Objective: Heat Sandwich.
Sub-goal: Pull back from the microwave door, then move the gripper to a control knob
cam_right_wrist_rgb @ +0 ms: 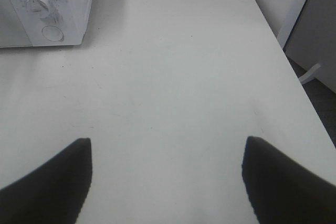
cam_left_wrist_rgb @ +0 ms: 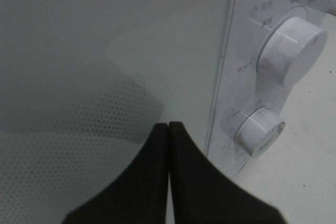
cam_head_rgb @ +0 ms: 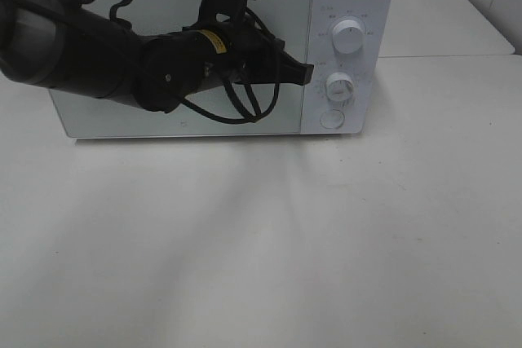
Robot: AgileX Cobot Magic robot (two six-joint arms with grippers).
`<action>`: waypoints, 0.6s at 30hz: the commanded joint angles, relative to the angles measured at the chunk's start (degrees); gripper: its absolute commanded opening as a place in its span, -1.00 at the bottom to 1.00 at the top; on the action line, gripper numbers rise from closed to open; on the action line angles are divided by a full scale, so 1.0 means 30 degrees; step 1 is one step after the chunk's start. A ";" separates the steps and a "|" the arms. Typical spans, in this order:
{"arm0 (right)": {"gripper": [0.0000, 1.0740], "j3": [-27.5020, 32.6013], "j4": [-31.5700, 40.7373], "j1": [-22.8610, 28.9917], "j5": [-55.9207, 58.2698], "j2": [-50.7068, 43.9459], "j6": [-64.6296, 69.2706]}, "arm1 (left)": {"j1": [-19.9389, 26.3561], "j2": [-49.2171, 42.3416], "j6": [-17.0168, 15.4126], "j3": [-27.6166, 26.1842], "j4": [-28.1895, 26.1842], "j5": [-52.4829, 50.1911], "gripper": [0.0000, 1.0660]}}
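At the microwave door point(cam_left_wrist_rgb: 105, 51) edge, beside the lower knob point(cam_left_wrist_rgb: 260, 131), the left gripper point(cam_left_wrist_rgb: 168, 127) is pressed closed; the right gripper point(cam_right_wrist_rgb: 168, 145) is spread wide above the table point(cam_right_wrist_rgb: 173, 77).

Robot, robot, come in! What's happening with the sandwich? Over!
Left hand shut, tips by the closed microwave door edge. Right hand open over the table. Sandwich not in view. Over.

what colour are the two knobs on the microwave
Both the upper knob and lower knob are white; the left wrist view shows them best.
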 commanded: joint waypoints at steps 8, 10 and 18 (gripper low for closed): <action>0.42 0.0095 0.0000 -0.0134 -0.0095 -0.0497 -0.0286 | 0.0325 -0.0668 -0.0019 0.0229 -0.0993 -0.2139 -1.00; 0.42 0.0095 0.0000 -0.0134 -0.0095 -0.0497 -0.0286 | 0.0057 -0.0974 -0.0057 0.0917 -0.0859 -0.2120 -1.00; 0.42 0.0095 0.0000 -0.0134 -0.0095 -0.0497 -0.0248 | -0.0458 -0.2005 -0.0057 0.2655 -0.0859 -0.2063 -1.00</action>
